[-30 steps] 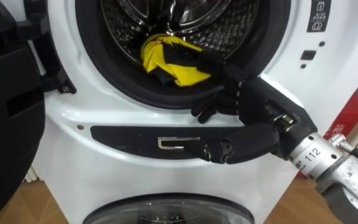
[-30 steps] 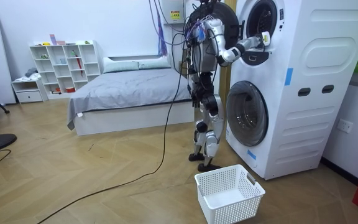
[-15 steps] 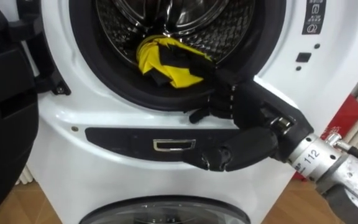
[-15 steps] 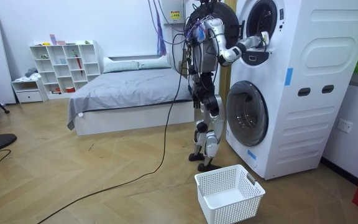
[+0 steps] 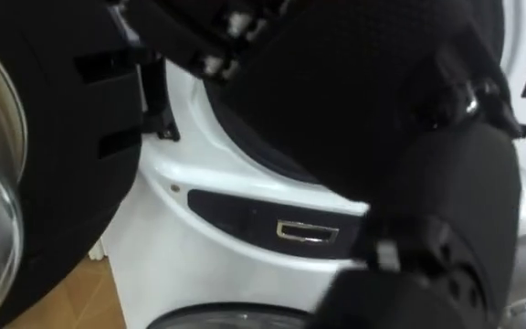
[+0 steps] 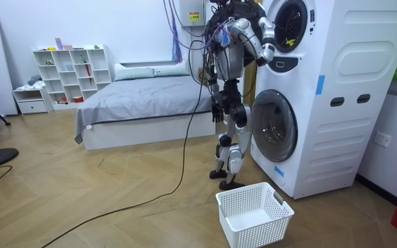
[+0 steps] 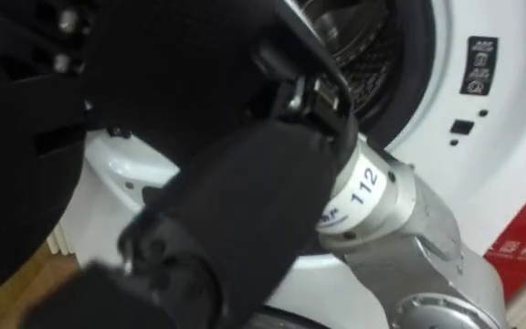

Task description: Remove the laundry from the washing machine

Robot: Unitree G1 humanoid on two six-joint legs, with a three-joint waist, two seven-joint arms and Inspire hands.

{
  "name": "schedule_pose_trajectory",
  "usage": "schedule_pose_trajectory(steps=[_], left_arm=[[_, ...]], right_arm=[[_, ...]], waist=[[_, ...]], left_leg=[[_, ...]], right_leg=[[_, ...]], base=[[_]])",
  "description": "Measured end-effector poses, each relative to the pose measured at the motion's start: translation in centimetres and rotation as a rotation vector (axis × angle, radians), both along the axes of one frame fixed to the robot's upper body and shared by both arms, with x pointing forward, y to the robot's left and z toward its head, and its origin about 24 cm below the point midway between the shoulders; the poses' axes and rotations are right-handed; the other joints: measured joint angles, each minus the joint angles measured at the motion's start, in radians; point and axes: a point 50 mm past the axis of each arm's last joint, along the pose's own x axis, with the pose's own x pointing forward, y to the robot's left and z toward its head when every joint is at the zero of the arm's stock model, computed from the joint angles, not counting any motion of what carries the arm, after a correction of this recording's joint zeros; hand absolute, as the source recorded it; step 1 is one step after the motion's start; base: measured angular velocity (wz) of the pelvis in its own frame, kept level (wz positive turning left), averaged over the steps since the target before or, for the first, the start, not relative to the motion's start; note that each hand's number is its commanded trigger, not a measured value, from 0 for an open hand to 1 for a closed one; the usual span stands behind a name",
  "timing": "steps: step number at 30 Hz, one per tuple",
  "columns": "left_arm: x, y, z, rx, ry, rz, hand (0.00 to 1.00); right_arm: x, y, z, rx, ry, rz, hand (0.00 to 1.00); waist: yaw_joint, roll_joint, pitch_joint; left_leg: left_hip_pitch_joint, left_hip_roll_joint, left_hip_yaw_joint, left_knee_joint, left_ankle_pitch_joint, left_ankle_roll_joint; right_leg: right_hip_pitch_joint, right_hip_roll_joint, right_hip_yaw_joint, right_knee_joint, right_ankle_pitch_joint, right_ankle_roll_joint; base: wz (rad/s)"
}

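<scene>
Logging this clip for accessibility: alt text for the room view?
A robot stands at a stacked washing machine, one arm raised to the open upper drum, where yellow clothes show. A white basket sits on the floor nearby.

Black right hand [image 7: 245, 183] on a silver forearm, a numbered white band at the wrist

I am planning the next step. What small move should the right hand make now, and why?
Probably keep the right hand open by the door, clear of the yellow cloth: the room view shows the cloth at the mouth of the upper drum and the arm raised beside it.
</scene>
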Motion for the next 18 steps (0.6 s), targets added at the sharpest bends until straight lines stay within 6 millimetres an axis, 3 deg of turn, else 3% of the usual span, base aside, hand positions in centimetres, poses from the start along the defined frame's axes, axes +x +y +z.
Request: schedule_pose_trajectory(steps=[3,6,8,9,18], left_arm=[[0.12,-0.01,0.00,0.000,-0.002,-0.002,0.00],[0.33,-0.03,0.00,0.000,-0.007,-0.004,0.00],[0.45,-0.01,0.01,0.001,-0.010,-0.005,0.00],[0.51,0.00,0.01,0.001,-0.011,-0.004,0.00],[0.97,0.00,-0.01,0.003,-0.018,-0.003,0.00]], right_arm=[[0.04,0.21,-0.16,0.000,0.007,0.009,0.00],[-0.04,0.37,-0.23,-0.003,0.005,0.019,0.00],[-0.08,0.37,-0.24,-0.006,-0.002,0.024,0.00],[-0.10,0.34,-0.24,-0.009,-0.006,0.024,0.00],[0.21,0.15,-0.15,-0.011,0.004,-0.045,0.00]], waist=[[0.000,0.002,0.0015],[0.000,0.008,0.0084],[-0.002,0.011,0.0111],[-0.005,0.010,0.0107],[-0.010,0.007,0.0085]], left_leg=[[0.000,-0.001,0.001,0.000,-0.002,0.003],[0.000,-0.001,0.003,-0.002,-0.007,0.005],[0.000,-0.002,0.004,-0.007,-0.010,0.007],[0.000,-0.004,0.003,-0.007,-0.010,0.007],[0.004,-0.007,0.001,-0.014,-0.010,0.007]], right_leg=[[0.000,0.000,0.003,-0.001,-0.002,0.003],[0.000,0.002,0.006,0.000,-0.002,0.003],[-0.002,0.003,0.012,-0.002,0.008,-0.020],[-0.002,0.002,0.012,-0.006,0.010,-0.030],[0.014,0.000,0.002,-0.035,0.012,-0.028]], base=[[-0.01],[-0.01],[0.00],[0.00],[0.01]])
